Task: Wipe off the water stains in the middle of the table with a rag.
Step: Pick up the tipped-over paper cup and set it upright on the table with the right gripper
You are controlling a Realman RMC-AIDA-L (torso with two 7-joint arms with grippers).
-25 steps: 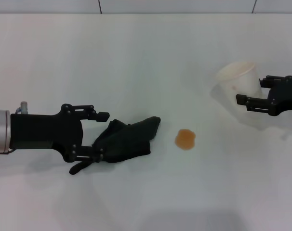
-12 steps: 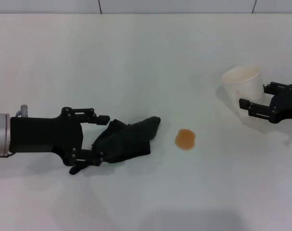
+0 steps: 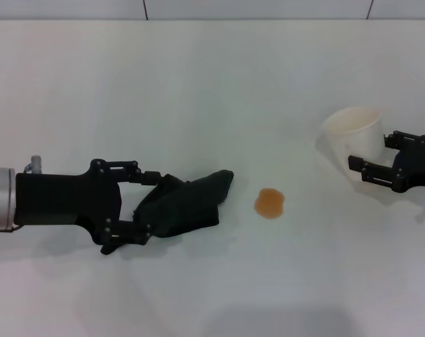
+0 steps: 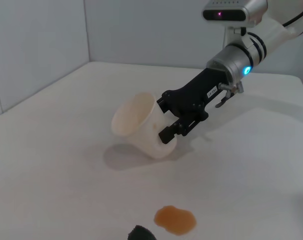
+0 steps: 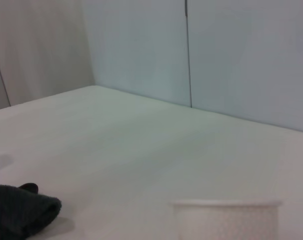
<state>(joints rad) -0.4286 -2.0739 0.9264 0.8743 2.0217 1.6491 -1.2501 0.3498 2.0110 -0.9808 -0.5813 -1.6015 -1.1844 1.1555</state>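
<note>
The black rag lies bunched on the white table, left of centre. My left gripper is open, its jaws either side of the rag's left end but above it. The orange-brown water stain sits just right of the rag, bare; it also shows in the left wrist view beside the rag's tip. My right gripper is at the far right, shut on a tilted pale cup; the left wrist view shows that gripper gripping the cup.
The right wrist view shows the cup's rim close up and the rag farther off. Grey wall panels stand behind the table's far edge.
The right gripper has carried the cup to the right and nearer the table's front. The left gripper's jaws have stayed open. The rag and the stain have not moved.
</note>
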